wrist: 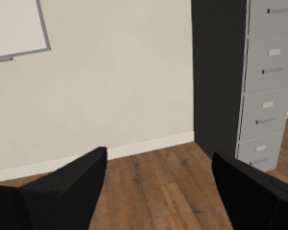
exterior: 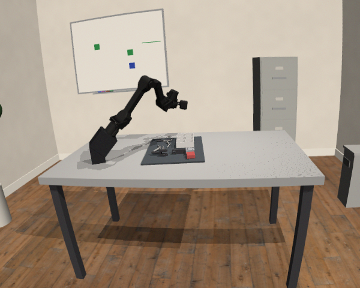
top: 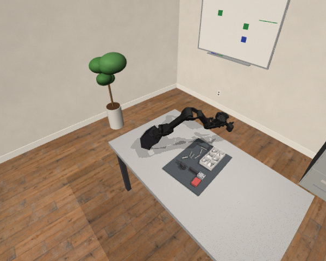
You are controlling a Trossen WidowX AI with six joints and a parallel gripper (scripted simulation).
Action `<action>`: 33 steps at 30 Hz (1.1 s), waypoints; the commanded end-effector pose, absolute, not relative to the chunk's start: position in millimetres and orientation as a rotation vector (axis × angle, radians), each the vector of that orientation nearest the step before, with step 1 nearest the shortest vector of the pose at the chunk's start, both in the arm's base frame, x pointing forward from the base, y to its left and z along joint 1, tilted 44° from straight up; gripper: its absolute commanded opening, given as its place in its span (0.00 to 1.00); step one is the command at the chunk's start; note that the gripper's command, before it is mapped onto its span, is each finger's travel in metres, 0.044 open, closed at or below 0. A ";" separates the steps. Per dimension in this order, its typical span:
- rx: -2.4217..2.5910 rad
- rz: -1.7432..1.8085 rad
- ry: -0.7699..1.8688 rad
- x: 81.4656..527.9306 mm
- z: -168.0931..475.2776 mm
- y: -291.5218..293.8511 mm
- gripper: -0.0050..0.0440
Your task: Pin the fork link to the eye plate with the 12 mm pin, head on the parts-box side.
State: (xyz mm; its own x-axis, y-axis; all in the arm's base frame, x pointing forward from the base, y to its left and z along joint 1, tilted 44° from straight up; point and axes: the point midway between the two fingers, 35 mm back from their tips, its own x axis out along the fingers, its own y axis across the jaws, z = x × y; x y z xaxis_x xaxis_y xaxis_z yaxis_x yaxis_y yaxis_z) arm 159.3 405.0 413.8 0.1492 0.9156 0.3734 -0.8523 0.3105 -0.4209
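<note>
On the dark mat [top: 175, 172] [exterior: 149, 159], left of centre: loose pins [top: 190, 155] [exterior: 167, 143], likely spread for choosing the 12 mm one. Near side: dark fork link [top: 181, 165] [exterior: 159, 151], apart from the eye plate [top: 193, 169] [exterior: 179, 150], unpinned. Far right: white parts box [top: 212, 157] [exterior: 185, 141], presumably marking the head side. Gripper [top: 231, 125] [exterior: 183, 104] [wrist: 160, 156]: open, nothing held; arm [top: 176, 120] [exterior: 133, 102] raised, reaching out beyond the mat, fingers toward the wall.
</note>
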 end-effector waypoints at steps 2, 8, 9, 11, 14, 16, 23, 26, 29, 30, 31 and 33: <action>-0.204 1.181 -0.422 214.2 378.8 360.6 0.48; -0.252 1.054 -0.151 259.7 331.0 293.4 0.18; -0.252 1.054 -0.151 259.7 331.0 293.4 0.18; -0.255 1.032 -0.103 264.7 322.3 281.6 0.13; -0.250 0.956 0.039 276.1 295.6 243.0 0.10; -0.237 0.902 0.132 279.7 277.5 217.2 0.10; -0.141 0.717 0.414 273.3 219.3 139.3 0.10; -0.101 0.613 0.506 278.2 185.9 110.2 0.10; -0.059 0.536 0.584 269.4 164.8 84.4 0.10; -0.036 0.498 0.622 263.8 154.4 72.4 0.10; -0.010 0.461 0.659 257.4 144.3 61.3 0.10; 0.048 0.387 0.731 242.7 124.8 41.6 0.10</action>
